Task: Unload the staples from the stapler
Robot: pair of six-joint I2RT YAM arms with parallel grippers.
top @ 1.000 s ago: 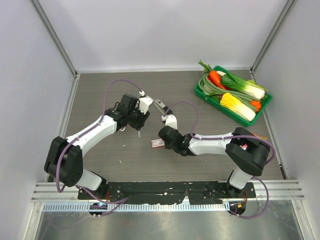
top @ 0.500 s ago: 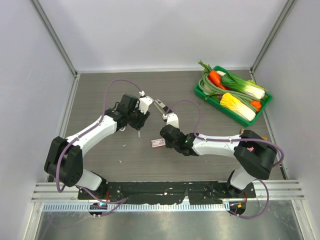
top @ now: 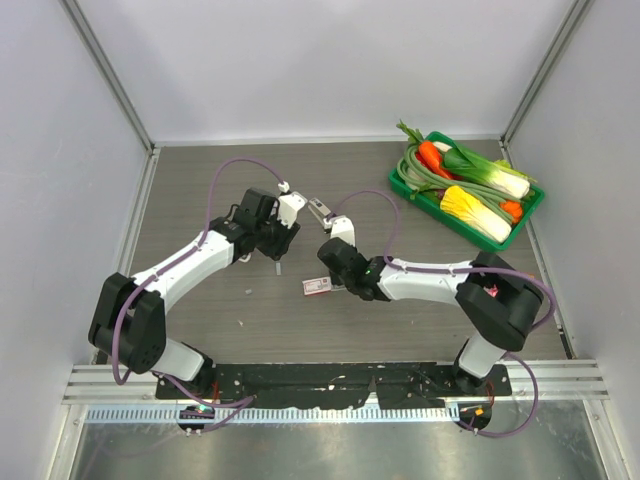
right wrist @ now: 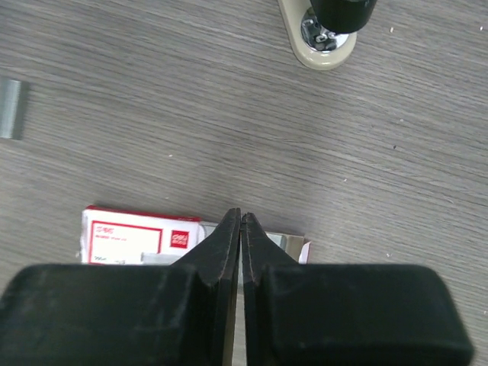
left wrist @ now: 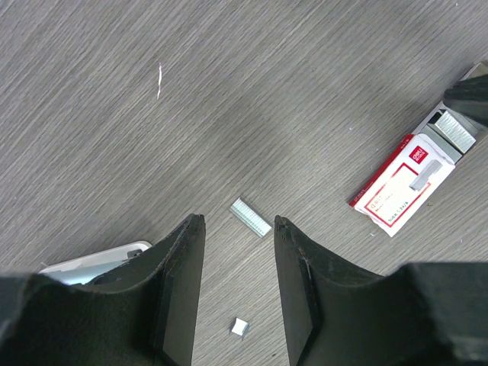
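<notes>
The stapler (top: 319,209) lies on the table beyond both grippers, a small oblong with dark metal showing. Its rounded pale end (right wrist: 320,44) is at the top of the right wrist view. My left gripper (top: 275,248) is open and empty. In the left wrist view (left wrist: 238,221) a loose strip of staples (left wrist: 251,217) lies on the table just past its fingertips. My right gripper (top: 333,283) is shut, with nothing visible between the fingers. In the right wrist view (right wrist: 241,215) it hangs over the open end of the red-and-white box (right wrist: 137,236).
The red-and-white box (top: 316,287) holds more staples (left wrist: 454,130). A small staple fragment (left wrist: 239,327) lies between my left fingers. A pale white-rimmed piece (left wrist: 99,259) pokes out beside my left finger; I cannot tell what it is. A green tray (top: 408,190) of vegetables stands back right.
My right wrist has shifted a little farther from the base and its elbow has swung, with the shut gripper staying over the box. The left arm has not moved.
</notes>
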